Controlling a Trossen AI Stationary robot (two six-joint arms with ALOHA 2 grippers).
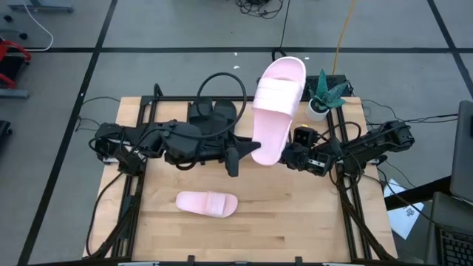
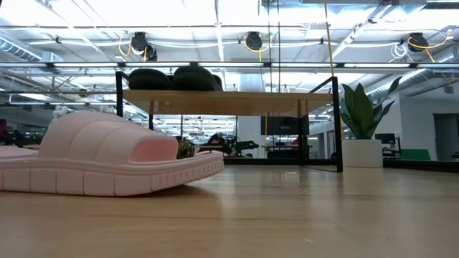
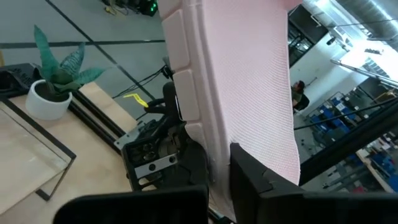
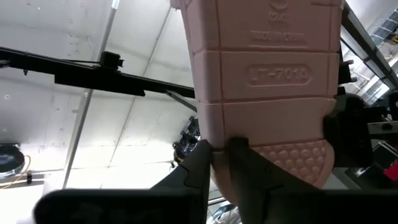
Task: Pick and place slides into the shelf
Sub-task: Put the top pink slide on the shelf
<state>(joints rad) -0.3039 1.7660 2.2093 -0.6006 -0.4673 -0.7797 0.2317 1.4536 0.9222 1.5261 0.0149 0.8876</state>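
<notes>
Your left hand (image 1: 247, 151) and right hand (image 1: 290, 155) both pinch the raised pink slide (image 1: 277, 107), held aloft over the shelf (image 2: 229, 100). Second pink slide (image 1: 208, 203) lies on the desk (image 1: 295, 222). Potted plant (image 1: 323, 94) stands beside. Black slides (image 2: 172, 79) show both low and from above.

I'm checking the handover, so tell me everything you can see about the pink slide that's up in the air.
The raised pink slide is pale pink foam-like material with one wide ribbed strap and a grooved sole carrying moulded lettering. It hangs above the table, toe toward the plant, over the shelf's end. Both grippers meet at its near end: the left gripper clamps one edge, the right gripper pinches the heel.
</notes>
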